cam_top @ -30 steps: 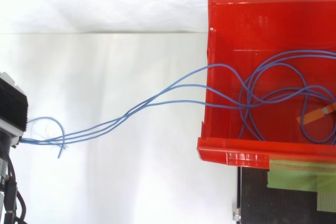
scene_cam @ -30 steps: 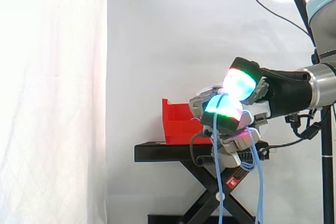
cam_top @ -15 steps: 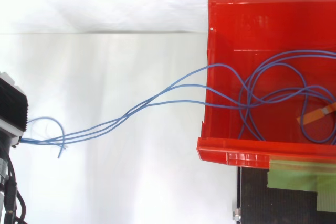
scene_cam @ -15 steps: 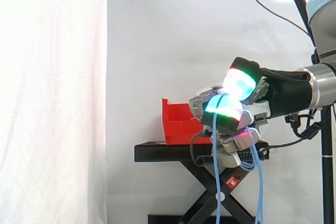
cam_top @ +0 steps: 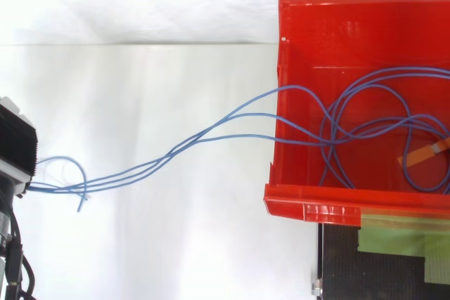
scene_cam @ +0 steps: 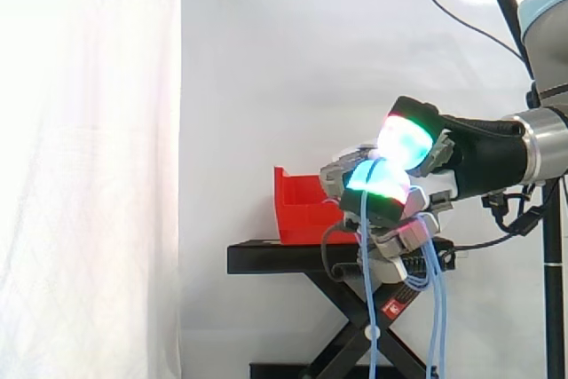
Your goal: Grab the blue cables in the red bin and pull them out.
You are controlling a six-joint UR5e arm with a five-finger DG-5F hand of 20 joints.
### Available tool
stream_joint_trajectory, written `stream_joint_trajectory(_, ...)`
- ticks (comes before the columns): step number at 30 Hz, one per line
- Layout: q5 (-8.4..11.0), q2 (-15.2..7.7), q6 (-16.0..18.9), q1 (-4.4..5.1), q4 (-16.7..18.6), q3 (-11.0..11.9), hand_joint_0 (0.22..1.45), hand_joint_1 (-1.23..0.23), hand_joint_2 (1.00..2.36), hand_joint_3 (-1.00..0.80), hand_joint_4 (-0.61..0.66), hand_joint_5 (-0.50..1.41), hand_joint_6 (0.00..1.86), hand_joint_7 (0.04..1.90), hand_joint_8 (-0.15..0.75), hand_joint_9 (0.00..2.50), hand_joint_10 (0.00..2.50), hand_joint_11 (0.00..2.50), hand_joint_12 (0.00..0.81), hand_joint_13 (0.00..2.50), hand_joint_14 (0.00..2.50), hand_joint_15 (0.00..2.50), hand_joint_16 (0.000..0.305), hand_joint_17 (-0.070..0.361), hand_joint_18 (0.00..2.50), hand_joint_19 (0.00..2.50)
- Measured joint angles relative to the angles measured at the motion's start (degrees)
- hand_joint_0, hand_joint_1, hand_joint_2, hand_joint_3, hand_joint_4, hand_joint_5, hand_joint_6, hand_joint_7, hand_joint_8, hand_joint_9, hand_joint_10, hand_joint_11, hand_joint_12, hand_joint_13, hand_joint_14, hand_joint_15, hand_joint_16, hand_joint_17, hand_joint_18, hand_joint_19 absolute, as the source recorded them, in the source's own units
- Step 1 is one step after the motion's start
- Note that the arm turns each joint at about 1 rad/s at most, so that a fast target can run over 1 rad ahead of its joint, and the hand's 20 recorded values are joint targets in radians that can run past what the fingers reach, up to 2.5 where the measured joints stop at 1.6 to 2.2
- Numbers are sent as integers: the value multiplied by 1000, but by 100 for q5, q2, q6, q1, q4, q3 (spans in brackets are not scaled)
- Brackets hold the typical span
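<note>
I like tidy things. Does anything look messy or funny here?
Yes. The blue cables spill over the red bin's wall and stretch through the air to the hand, whose fingers are curled round them. Tangled loops lie in the bin, with an orange strip among them.

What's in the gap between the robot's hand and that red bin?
Only the blue cables: the top view shows them strung from the red bin across a bare white gap to the hand gripping them.
</note>
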Motion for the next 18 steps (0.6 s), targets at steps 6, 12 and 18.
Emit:
stream_joint_trajectory(6, 0, 0, 0, 0, 0, 0, 954, -939, 1003, -946, -74, 694, 1213, 496, 203, 1335, 24, 1475, 315, 1306, 22, 1530, 47, 106, 948, 883)
stream_joint_trajectory(12, 0, -2, 0, 0, 0, 0, 955, -937, 1002, -956, -64, 692, 1215, 492, 193, 1333, 25, 1474, 309, 1303, 23, 1473, 47, 106, 948, 881)
stream_joint_trajectory(18, 0, -1, 0, 0, 0, 0, 952, -939, 1002, -952, -77, 701, 1207, 496, 198, 1310, 26, 1448, 348, 1137, 28, 1246, 47, 105, 843, 851)
